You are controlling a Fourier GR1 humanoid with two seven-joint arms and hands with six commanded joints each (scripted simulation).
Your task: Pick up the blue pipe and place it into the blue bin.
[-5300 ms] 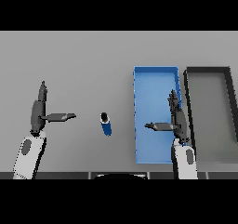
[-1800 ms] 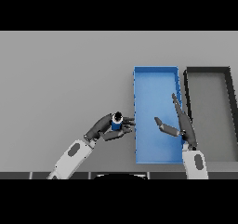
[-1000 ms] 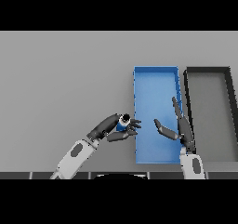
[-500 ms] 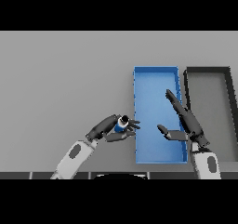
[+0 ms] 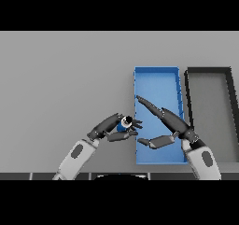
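My left hand (image 5: pixel 112 128) curls around the pipe (image 5: pixel 125 124) just at nine o'clock of the bin (image 5: pixel 156 74); I should carry it past the near wall before letting go, my right hand (image 5: pixel 165 126) open-fingered over it.

A bare sorting station, more like a test bench or lab than a home.

A plain grey surface (image 5: pixel 60 74) fills the whole view, with no walls, furniture or household items to be seen. Two shallow rectangular containers sit side by side on it toward the right: a blue bin (image 5: pixel 156 81) and, just beside it, a black bin (image 5: pixel 207 71) with a grey floor. Both are open-topped trays of the kind used for sorting parts.
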